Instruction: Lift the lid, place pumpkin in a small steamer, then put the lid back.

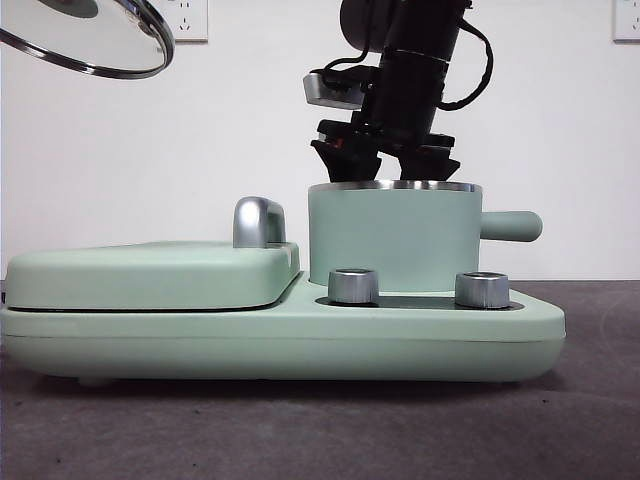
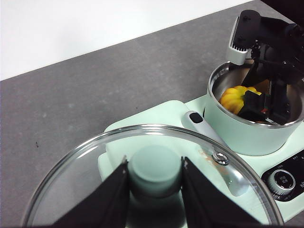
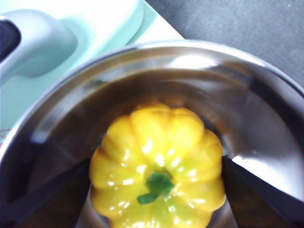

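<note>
My left gripper (image 2: 154, 187) is shut on the mint-green knob (image 2: 154, 168) of the glass lid (image 2: 85, 161). It holds the lid tilted, high up and left of the pot; the lid (image 1: 90, 45) shows at the top left of the front view. My right gripper (image 1: 385, 160) reaches down into the small steamer (image 1: 395, 240). In the right wrist view its jaws (image 3: 156, 190) touch both sides of the yellow pumpkin (image 3: 156, 147), which is low inside the steel-lined pot (image 3: 142, 71), stem up. The left wrist view also shows the pumpkin (image 2: 233, 99) inside the steamer (image 2: 247, 137).
The steamer stands on the right of a wide mint-green base (image 1: 300, 340), behind two steel knobs (image 1: 353, 285). The flat grill cover (image 1: 150, 275) with a chrome handle (image 1: 258, 222) fills the left side. The pot's side handle (image 1: 510, 226) points right.
</note>
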Available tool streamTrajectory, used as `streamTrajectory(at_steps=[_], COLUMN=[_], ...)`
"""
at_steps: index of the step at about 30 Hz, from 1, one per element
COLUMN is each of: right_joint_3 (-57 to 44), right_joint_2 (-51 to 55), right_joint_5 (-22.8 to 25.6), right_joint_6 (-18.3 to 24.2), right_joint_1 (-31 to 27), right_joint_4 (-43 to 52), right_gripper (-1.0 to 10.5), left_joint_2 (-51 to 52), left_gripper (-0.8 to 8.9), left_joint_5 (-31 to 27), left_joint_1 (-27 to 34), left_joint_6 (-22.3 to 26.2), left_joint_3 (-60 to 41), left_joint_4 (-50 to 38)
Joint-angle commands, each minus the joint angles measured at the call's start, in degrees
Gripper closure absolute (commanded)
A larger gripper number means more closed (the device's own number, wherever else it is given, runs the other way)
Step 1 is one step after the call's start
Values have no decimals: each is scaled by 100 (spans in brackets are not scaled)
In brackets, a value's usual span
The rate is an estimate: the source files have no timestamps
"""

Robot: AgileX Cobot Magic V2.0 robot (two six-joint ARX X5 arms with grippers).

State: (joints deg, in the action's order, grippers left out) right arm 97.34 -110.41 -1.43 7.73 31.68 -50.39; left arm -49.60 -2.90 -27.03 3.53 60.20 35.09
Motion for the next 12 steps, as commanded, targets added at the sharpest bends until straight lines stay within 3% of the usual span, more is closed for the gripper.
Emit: streamTrajectory(at_steps=[1,9,12], right_joint_3=[133,131,133], right_joint_2=[-168,-466,-468], right_joint_5=[-11,-24,-24], right_joint_6=[70,68,72], right_joint_1=[26,28,42], right_joint_4=[17,-111,-111], right_gripper=[582,580,493], left_joint_2=[-22,-22,-22], left_gripper=[804,804,804], left_joint_5=[-17,-15,-17], left_joint_1=[-20,-20,-20], left_joint_6=[-15,-17,-17], left_joint_3=[81,81,81], left_joint_4=[-166,-162,-160])
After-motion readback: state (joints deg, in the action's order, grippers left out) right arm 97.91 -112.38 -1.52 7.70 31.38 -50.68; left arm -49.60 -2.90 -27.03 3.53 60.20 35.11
